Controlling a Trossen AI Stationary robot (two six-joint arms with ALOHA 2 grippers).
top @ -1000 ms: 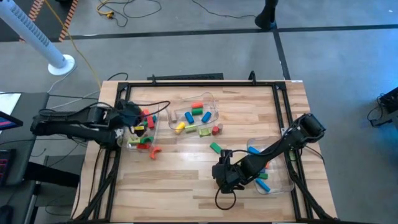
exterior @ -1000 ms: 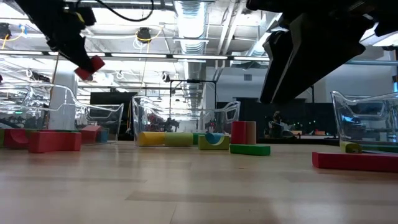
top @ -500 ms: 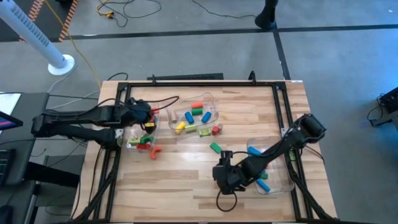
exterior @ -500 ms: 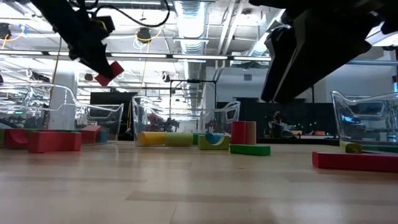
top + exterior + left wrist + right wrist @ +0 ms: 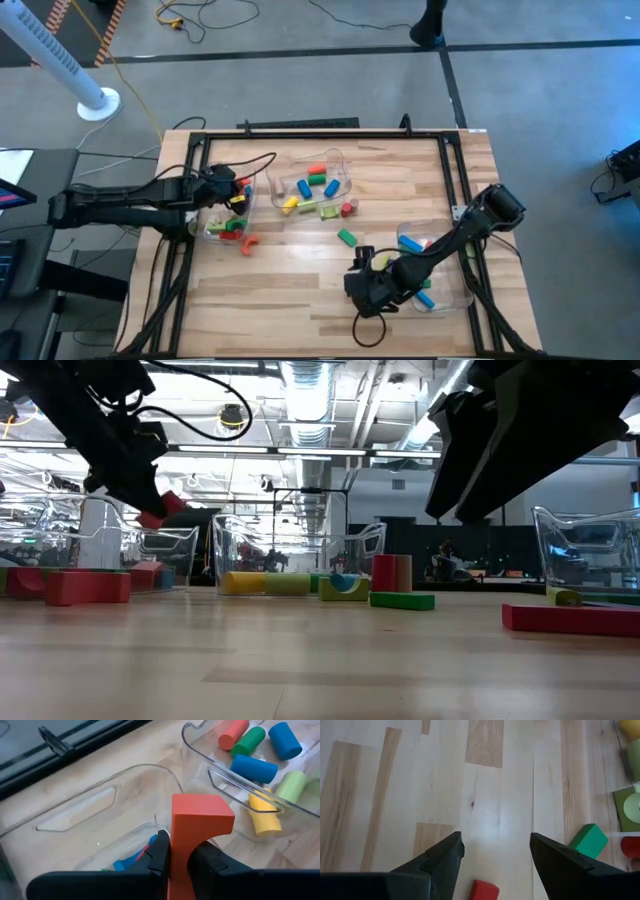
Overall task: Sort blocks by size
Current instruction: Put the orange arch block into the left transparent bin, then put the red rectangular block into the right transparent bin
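My left gripper (image 5: 232, 190) is shut on a red-orange block (image 5: 200, 827) and hangs over the left clear bin (image 5: 100, 785), which holds several small blocks. The low view shows this block (image 5: 160, 510) in the air, above the bin's rim. My right gripper (image 5: 495, 847) stands open over bare table near the front, slanting down. A red block (image 5: 485, 891) lies just beneath it and a green block (image 5: 589, 840) a little farther off. The middle bin (image 5: 340, 160) holds several cylinders. My left gripper pinches the red-orange block by its narrower end (image 5: 179, 865) between its two fingers. The block's wider end (image 5: 202, 812) sticks out past the fingertips. The fingers slant down from the table's left side. The block is lifted clear, over the left bin.
A red arch (image 5: 247, 243) lies on the table just in front of the left bin. A third clear bin (image 5: 455, 290) with blue blocks stands at the right, under my right arm. Loose blocks (image 5: 330, 210) lie in front of the middle bin.
My left gripper has come down toward the left bin with the red-orange block, rolling a little at the wrist; it stays shut on the block. My right gripper has kept its place and stays open.
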